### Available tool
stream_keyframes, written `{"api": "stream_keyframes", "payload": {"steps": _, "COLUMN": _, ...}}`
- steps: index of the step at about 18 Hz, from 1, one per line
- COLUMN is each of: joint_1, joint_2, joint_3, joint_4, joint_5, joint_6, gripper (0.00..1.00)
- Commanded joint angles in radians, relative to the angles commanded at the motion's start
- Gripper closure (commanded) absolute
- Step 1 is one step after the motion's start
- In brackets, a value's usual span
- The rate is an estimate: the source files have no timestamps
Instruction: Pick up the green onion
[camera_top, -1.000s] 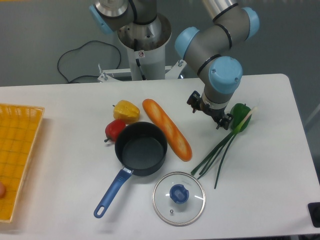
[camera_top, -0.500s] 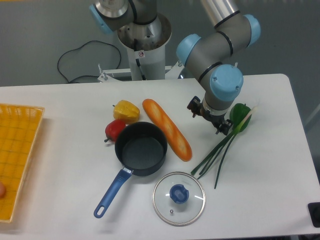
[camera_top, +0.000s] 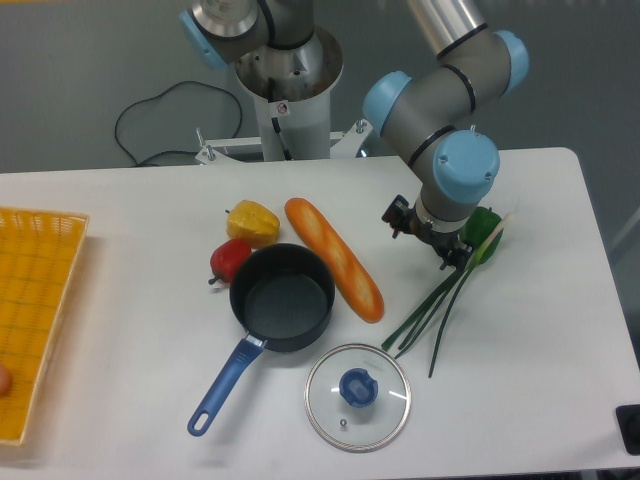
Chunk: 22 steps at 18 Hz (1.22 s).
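Green onion (camera_top: 443, 305) lies on desk (camera_top: 540, 380), pale end leaning on green pepper (camera_top: 483, 236). Gripper (camera_top: 428, 240) just above upper stalks; jaws are fully open, holding nothing. Risk: jaws hit pepper, or thin stalks slip free.

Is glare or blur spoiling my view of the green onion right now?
Fixed camera: sharp, evenly lit, soft shadows. The green onion stalks read clearly on the white table; glare only on the glass lid. The gripper and wrist partly cover the green bell pepper.
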<state>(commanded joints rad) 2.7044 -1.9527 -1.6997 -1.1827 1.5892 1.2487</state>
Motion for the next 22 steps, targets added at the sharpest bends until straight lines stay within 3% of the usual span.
{"api": "stream_keyframes", "payload": {"steps": 12, "joint_1": 0.015, "joint_2": -0.054, "joint_3": 0.066, "joint_4": 0.000, "joint_5": 0.080, "joint_6": 0.008, "gripper": 0.00}}
{"api": "stream_keyframes", "payload": {"steps": 22, "joint_1": 0.014, "joint_2": -0.081, "joint_3": 0.075, "joint_4": 0.002, "joint_5": 0.081, "joint_6": -0.014, "gripper": 0.00}}
